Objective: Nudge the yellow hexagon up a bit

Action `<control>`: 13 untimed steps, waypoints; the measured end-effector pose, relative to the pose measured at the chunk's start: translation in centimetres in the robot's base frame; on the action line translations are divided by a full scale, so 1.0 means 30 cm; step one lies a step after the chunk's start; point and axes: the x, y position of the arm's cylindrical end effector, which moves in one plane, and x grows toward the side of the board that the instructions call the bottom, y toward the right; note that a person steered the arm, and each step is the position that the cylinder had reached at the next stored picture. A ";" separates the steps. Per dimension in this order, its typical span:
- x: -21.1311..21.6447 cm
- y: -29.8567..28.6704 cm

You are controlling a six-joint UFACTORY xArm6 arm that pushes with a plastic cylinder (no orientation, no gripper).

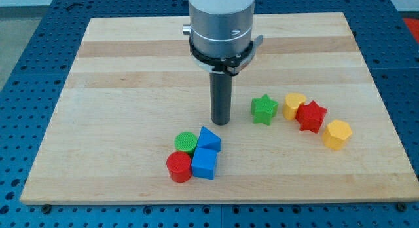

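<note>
Camera view: my tip [221, 122] rests on the surface [118, 90], gripping nothing; the yellow hexagon [337, 134] lies well apart, right and slightly nearer.

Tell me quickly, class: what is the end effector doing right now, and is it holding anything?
My tip: a bare rod, holding nothing, touching no block, left of the green star, well left of the yellow hexagon.

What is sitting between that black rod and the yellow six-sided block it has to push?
My tip is at the view's left of the yellow hexagon. Roughly between them stand the green star, yellow heart and red star. Above the hexagon, nothing visible blocks the board.
</note>
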 end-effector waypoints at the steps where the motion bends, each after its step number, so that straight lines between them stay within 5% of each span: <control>1: 0.077 -0.050; 3: 0.113 -0.161; 5: 0.100 0.066; 7: 0.262 0.223; 9: 0.267 0.244; 13: 0.196 0.652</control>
